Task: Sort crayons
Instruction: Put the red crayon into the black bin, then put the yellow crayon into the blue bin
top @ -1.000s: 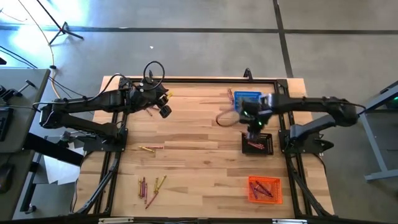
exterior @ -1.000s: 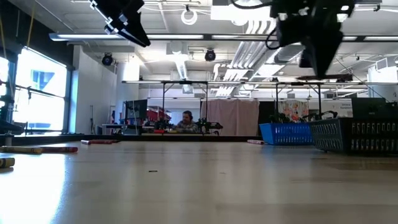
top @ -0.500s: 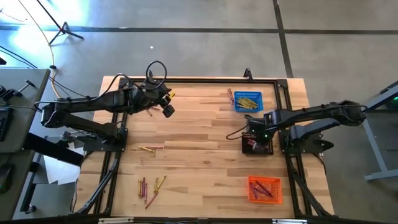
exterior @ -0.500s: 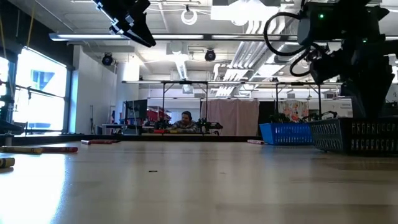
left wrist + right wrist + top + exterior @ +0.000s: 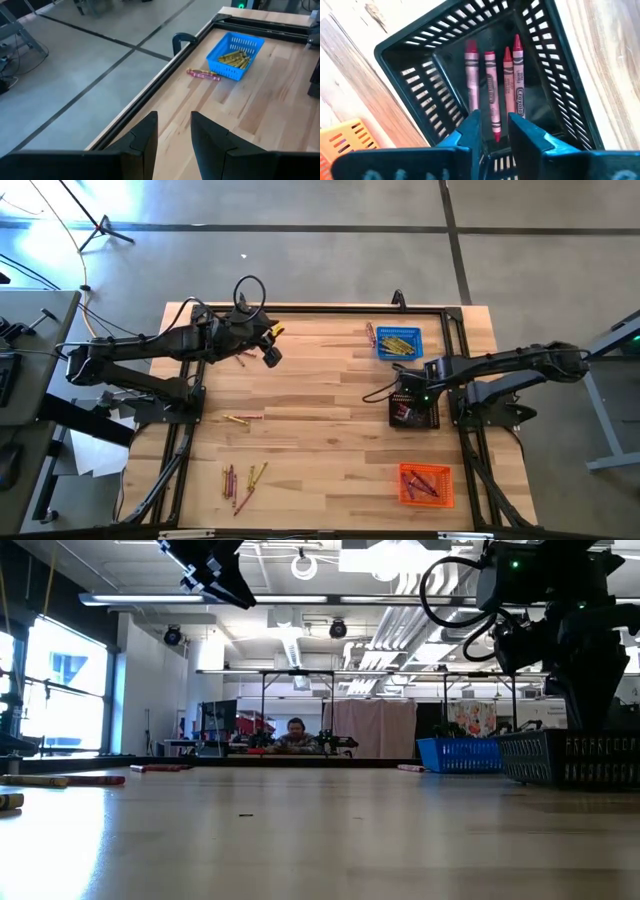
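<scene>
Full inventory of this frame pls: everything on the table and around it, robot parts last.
black basket: one, black mesh, table's right side
pink-red crayons: four, lying inside the black basket
blue basket: one, blue, far right corner
yellow crayons: several, inside the blue basket
orange basket: one, orange, near right corner, crayons inside
red pair: two, on the wood beside the blue basket
loose pair: yellow and red, left of centre
loose cluster: several, mixed colours, near left
table: one, light wood
person: one, seated far behind the table
left hand: open, empty, raised over the table's far left
right hand: open, over the black basket
</scene>
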{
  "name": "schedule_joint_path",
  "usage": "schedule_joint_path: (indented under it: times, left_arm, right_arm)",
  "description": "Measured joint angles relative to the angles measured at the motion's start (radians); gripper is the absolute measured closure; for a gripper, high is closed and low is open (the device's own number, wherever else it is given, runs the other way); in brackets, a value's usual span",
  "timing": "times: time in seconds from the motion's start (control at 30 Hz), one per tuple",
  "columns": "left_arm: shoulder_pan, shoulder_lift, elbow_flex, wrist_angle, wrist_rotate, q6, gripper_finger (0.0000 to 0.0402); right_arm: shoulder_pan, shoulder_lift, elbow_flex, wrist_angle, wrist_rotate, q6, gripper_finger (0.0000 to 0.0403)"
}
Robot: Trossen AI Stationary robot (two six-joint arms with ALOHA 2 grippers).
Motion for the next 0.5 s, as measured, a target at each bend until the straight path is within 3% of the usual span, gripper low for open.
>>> schedule_joint_path:
  times: [0.17,0.33,0.5]
  left_arm:
    - [0.000,0.000,0.000,-0.010,0.000,0.000,0.0300]
    - [0.000,0.000,0.000,-0.035,0.000,-0.010,0.0300]
    - [0.000,0.000,0.000,-0.164,0.000,-0.122,0.0300]
  right_arm:
    - [0.000,0.000,0.042,-0.001,0.072,-0.003,0.0312]
    - [0.000,0.000,0.148,0.000,0.235,-0.061,0.0312]
    - [-0.005,0.000,0.256,0.040,0.432,-0.121,0.0312]
